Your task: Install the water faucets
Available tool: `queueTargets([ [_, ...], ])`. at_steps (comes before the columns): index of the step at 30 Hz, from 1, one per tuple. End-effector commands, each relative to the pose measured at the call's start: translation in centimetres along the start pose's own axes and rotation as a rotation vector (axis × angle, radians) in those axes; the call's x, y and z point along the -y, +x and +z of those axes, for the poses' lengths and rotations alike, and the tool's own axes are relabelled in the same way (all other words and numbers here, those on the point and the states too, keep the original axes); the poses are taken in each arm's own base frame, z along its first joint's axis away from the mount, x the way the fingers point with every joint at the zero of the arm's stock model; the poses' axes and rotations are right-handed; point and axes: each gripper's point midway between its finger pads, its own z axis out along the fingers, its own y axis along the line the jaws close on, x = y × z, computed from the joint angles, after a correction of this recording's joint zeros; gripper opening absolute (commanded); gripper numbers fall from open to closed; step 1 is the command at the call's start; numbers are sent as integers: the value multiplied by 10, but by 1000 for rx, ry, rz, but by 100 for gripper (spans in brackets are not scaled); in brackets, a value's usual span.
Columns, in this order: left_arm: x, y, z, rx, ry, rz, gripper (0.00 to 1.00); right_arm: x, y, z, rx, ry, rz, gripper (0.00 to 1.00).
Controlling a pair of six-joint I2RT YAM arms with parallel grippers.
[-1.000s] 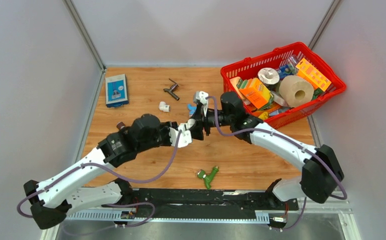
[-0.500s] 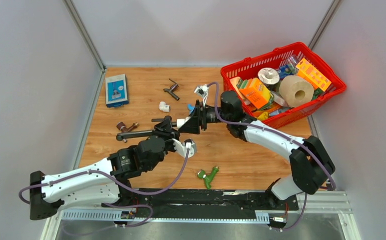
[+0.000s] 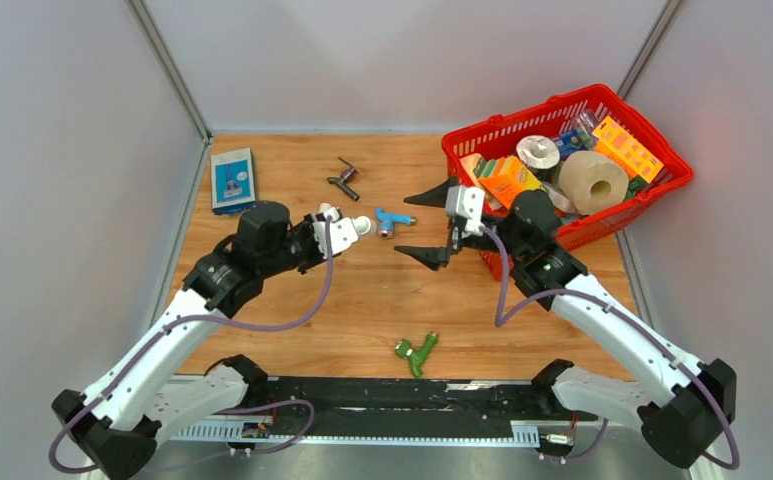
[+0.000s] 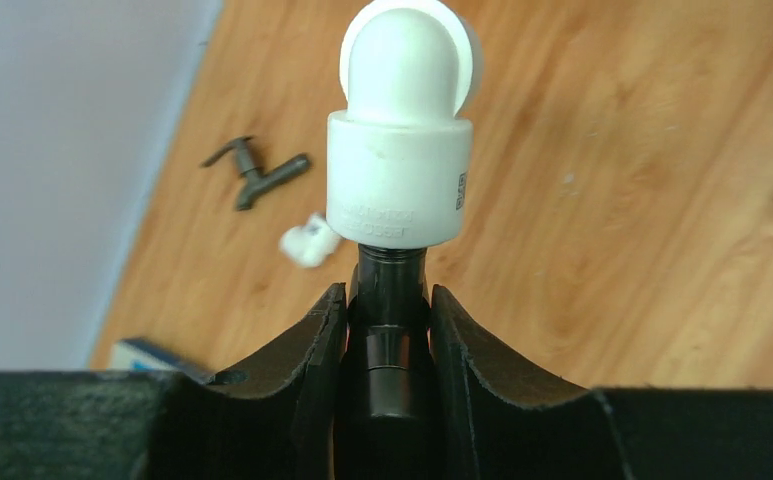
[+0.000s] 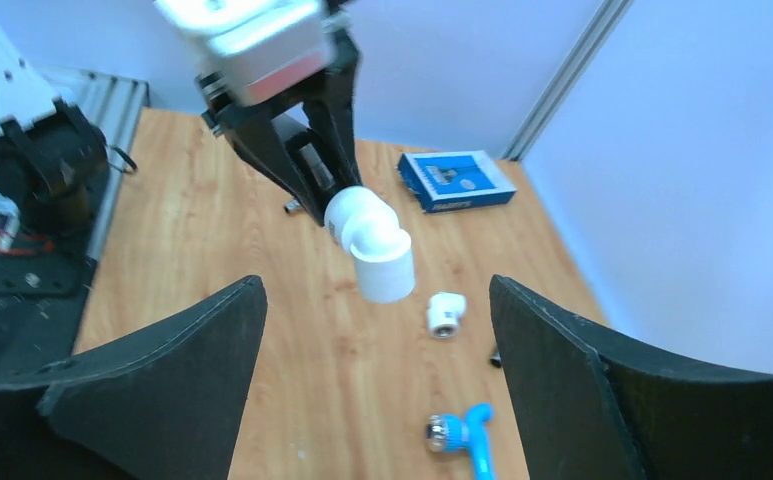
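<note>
My left gripper (image 3: 345,229) (image 4: 389,295) is shut on the dark metal stem of a faucet (image 4: 390,340). A white elbow fitting (image 4: 399,170) (image 3: 361,226) sits on the stem's end, held above the table. My right gripper (image 3: 430,225) (image 5: 377,285) is wide open and empty, facing that elbow (image 5: 372,245) from the right with a gap between. A blue-handled faucet (image 3: 392,217) (image 5: 462,435) lies on the table between the grippers. A dark-grey faucet (image 3: 343,180) (image 4: 257,175) lies further back. A green faucet (image 3: 417,350) lies near the front edge.
A loose white elbow (image 5: 445,313) (image 4: 309,240) lies beside my left gripper. A blue box (image 3: 233,180) sits at the back left. A red basket (image 3: 662,185) full of packages and a paper roll stands at the back right, just behind my right arm.
My right gripper has let go of the white elbow, opened wide and drawn back to the right. My left arm has swung back and left, carrying the faucet with the elbow on it.
</note>
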Motion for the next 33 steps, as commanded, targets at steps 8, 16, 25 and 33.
queueTargets([
  [8, 52, -73, 5, 234, 544, -135, 0, -32, 20, -2, -39, -215, -329, 85],
  [16, 49, -82, 6, 255, 561, -131, 0, -41, 35, 17, -78, -271, -297, 76],
  [25, 37, -72, 11, 196, 439, -98, 0, -39, 40, 32, -106, -277, -143, 41],
  [33, 3, -71, 11, 149, -26, 93, 0, -12, 59, 51, -161, -44, 399, 3],
])
